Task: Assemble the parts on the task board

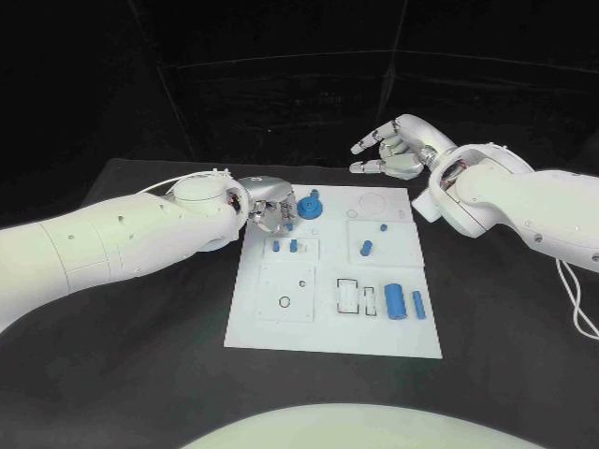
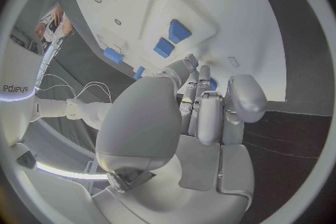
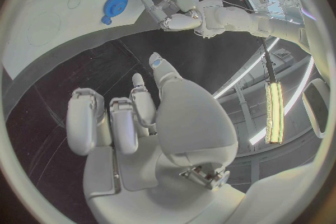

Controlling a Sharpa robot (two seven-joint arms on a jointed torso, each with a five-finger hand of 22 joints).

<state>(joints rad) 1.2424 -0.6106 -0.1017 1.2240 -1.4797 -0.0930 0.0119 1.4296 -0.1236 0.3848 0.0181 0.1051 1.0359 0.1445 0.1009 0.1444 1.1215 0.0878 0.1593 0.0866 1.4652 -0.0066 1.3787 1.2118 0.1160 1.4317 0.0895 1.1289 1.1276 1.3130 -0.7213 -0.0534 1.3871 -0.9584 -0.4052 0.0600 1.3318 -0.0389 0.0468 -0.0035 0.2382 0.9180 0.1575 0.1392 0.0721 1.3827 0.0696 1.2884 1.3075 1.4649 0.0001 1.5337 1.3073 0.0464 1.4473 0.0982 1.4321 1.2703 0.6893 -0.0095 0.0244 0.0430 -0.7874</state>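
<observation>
Board of white plate (image 1: 381,337) lies flat in the middle of the black table (image 1: 138,374); small blue pieces rest on it: a round blue gear-like disc (image 1: 312,206) near its far edge, a short blue peg (image 1: 366,248) in the middle, a longer blue cylinder (image 1: 396,300) toward the right side. Left silver hand (image 1: 270,211) is at the board's far left corner, fingers curled close together beside the disc, whether it pinches something I cannot tell; right silver hand (image 1: 388,150) hovers beyond the far edge, fingers apart, holding nothing
</observation>
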